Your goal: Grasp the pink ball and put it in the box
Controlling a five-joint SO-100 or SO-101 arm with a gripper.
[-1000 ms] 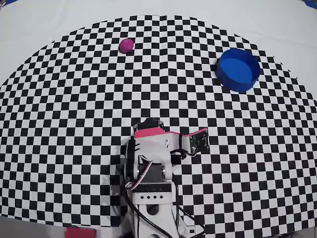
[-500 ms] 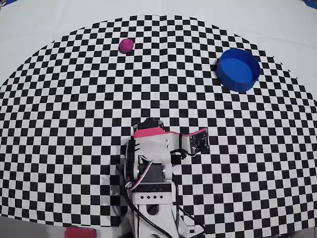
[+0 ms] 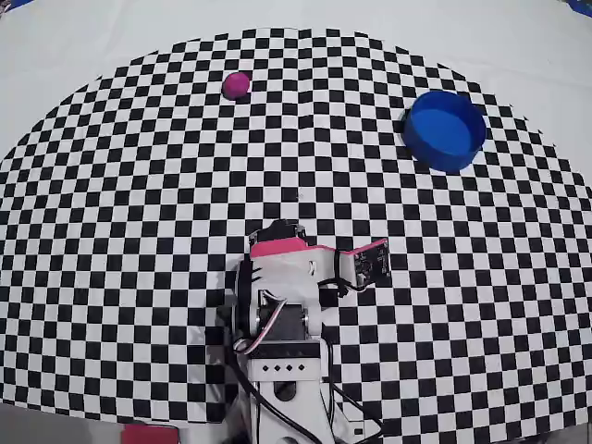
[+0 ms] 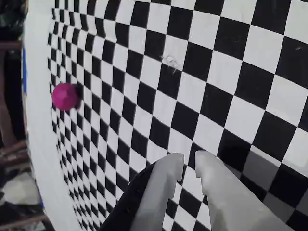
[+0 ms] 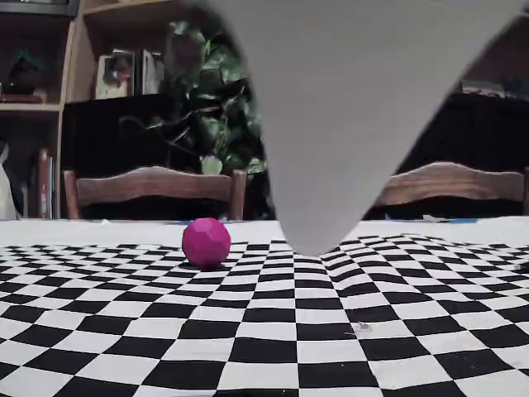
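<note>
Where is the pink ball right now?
The ball lies on the checkered cloth at the upper left of the overhead view, far left of the blue box and well clear of the gripper.

**Nothing legible for you here**

You find no readable text, label, brand, number or sign in any view. The items on the shelf [image 5: 124,74] in the fixed view are too blurred for you to make out lettering.
</note>
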